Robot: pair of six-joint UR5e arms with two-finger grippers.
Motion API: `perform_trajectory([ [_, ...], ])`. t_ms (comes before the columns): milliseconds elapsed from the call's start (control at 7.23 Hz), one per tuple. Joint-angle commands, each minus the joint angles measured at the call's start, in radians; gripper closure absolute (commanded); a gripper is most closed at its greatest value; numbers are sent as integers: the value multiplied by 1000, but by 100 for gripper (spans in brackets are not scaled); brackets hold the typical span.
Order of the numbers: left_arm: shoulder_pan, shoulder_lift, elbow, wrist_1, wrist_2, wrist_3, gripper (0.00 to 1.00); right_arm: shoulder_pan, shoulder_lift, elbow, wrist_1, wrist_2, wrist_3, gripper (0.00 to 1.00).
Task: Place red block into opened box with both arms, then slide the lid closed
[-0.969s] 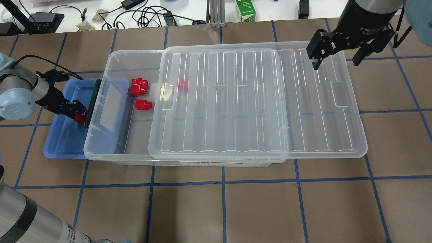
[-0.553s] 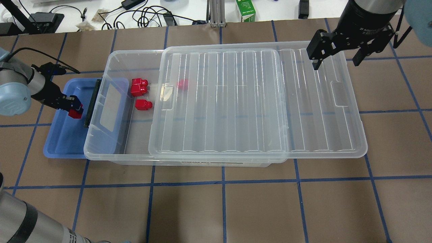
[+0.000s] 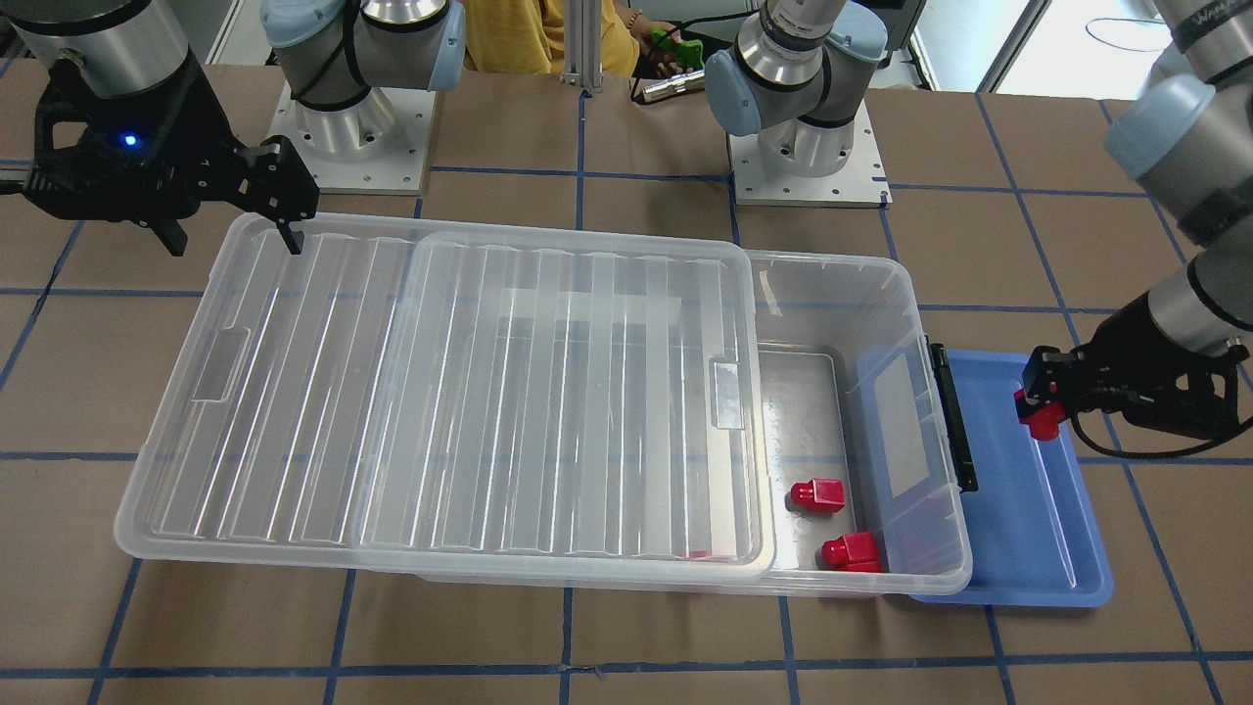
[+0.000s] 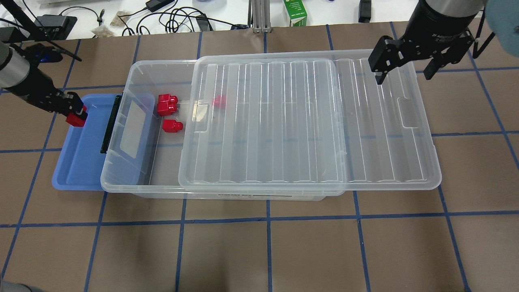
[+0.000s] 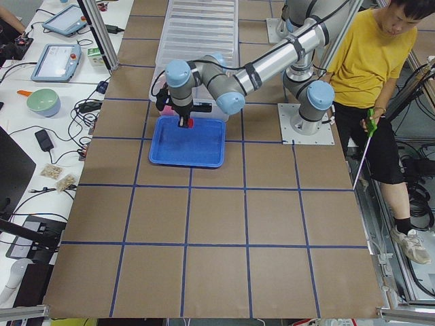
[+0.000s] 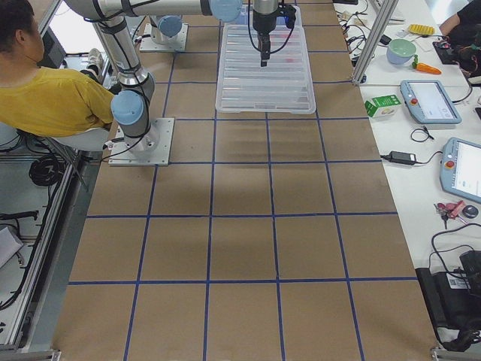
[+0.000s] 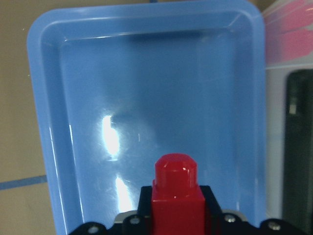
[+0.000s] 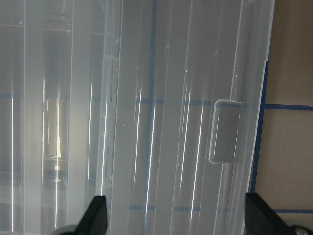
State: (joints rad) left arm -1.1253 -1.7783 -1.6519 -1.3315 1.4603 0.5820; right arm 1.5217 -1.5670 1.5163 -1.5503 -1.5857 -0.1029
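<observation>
My left gripper [image 4: 75,112] is shut on a red block [image 4: 76,119], held over the far corner of the blue tray [image 4: 77,162]. The left wrist view shows the block [image 7: 176,196] stub-forward above the tray [image 7: 122,73]. The clear box [image 4: 134,73] lies beside the tray, with its black latch [image 4: 108,125] at that end. The ribbed lid [image 4: 308,121] covers most of the box and overhangs its right end. Other red blocks [image 4: 172,126] lie in the uncovered left end. My right gripper [image 4: 404,73] hangs open above the lid's far right corner [image 8: 225,132].
Cables and a green carton [image 4: 295,12] lie along the white bench beyond the table's far edge. A person in a yellow shirt [image 5: 370,61] stands behind the robot bases. Brown table with blue tape lines stretches in front of the box.
My left gripper has closed on the red block and lifted it up from the tray. The right arm has not moved.
</observation>
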Motion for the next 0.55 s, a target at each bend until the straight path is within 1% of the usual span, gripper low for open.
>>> perform_trajectory([
  [0,-167,97,6,-64,8,-170,95,0,1,1,1,0,-1,0],
  [138,-230,100,-27,-52,6,-267,95,0,1,1,0,0,-1,0],
  [277,-250,97,-69,-26,3,-296,95,0,-1,4,1,0,0,0],
  [415,-260,85,-112,27,3,-329,95,0,-1,7,-4,0,-3,0],
])
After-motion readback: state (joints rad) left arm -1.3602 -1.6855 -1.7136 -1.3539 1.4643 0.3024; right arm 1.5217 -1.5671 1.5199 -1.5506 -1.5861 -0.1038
